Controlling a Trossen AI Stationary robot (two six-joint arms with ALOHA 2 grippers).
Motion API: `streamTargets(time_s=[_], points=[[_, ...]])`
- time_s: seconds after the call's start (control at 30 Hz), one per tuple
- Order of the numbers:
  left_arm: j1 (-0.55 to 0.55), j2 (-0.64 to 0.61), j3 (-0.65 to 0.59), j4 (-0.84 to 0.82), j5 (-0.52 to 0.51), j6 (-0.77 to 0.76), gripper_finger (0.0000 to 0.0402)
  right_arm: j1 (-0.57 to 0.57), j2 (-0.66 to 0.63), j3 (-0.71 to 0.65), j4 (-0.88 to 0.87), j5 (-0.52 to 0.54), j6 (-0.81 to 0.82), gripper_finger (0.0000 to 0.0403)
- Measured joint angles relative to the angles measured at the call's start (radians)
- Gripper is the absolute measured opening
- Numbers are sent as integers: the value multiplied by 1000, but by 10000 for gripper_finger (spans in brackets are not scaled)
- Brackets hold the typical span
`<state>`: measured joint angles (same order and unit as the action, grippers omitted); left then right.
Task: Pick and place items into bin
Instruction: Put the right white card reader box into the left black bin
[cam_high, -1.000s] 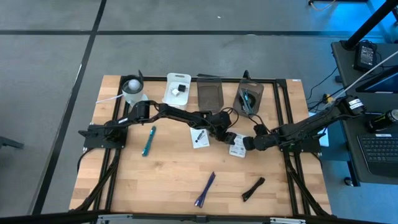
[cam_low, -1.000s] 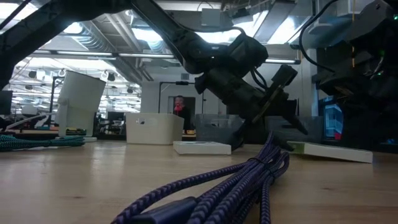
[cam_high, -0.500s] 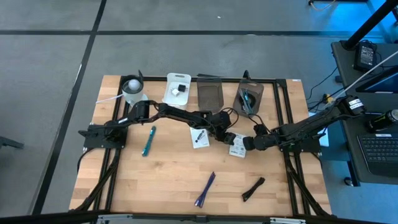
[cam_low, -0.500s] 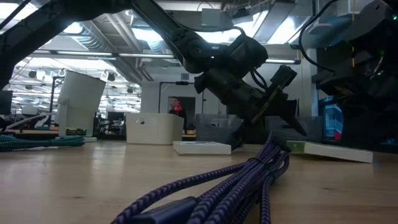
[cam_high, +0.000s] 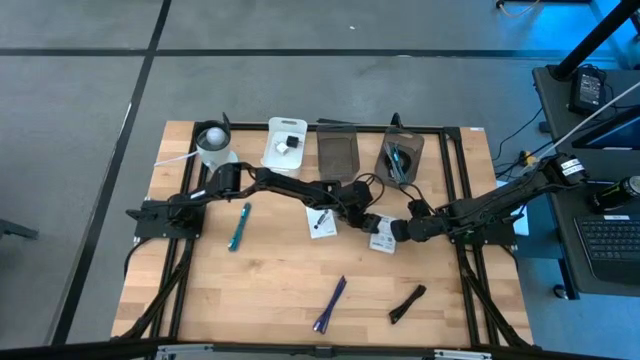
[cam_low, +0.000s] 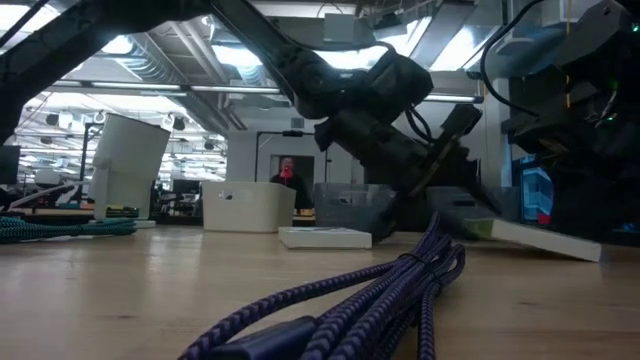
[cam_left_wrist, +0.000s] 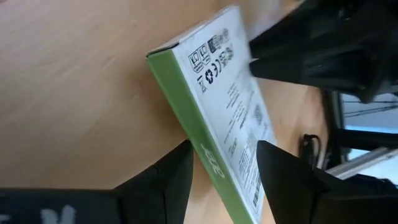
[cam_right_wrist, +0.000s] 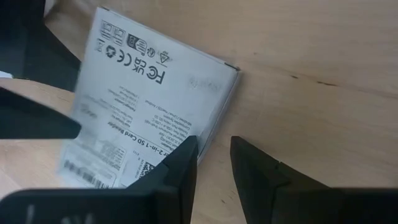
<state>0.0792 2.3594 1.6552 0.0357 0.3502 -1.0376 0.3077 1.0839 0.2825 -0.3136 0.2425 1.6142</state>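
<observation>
My left hand (cam_high: 366, 220) sits near the middle of the bench (cam_high: 270, 300), its fingers (cam_left_wrist: 168, 180) spread to either side of the green edge of a boxed card reader (cam_high: 381, 234). In the left wrist view both fingers flank the box and one looks to be touching the spine, but I see no firm clamp, so I read the hand as open around it. In the low view the box's near end rides off the wood while the far end rests down, so I judge the box is being tipped up to give a grip on its thin edge.

My right hand (cam_high: 398, 231) comes in from 3 o'clock and meets the same box from the opposite side. In its wrist view the two fingers (cam_right_wrist: 177, 168) stand apart, one over the printed face and one off the edge, holding nothing. I take it as a brace so the flat box cannot slide away.

Outward from there, a second white printed card (cam_high: 322, 222) lies just at 9 o'clock of the left hand. The teal cable bundle lies farther toward 9 o'clock, the purple cable bundle toward 6 o'clock, and the black cable bundle toward 5 o'clock. Along the 12 o'clock edge stand a white tray (cam_high: 285, 143), a grey bin (cam_high: 337, 152) and a clear bin (cam_high: 402, 155) with items already in it. The boxed card still has to travel up there.
</observation>
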Motion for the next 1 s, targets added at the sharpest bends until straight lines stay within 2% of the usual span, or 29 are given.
streamTargets(time_s=[0.23, 0.6, 0.8, 1.0], points=[[0, 1, -1, 67, 26, -25, 153, 0, 0, 0, 13, 0, 0, 102], [4, 0, -1, 43, 34, -85, 43, 0, 0, -1, 19, -1, -11, 102], [14, 0, 1, 44, 44, -82, 37, 0, -29, -3, 17, -20, -38, 102], [22, -1, 1, 48, 66, -66, 36, 0, -144, -6, -9, -22, -78, 102]])
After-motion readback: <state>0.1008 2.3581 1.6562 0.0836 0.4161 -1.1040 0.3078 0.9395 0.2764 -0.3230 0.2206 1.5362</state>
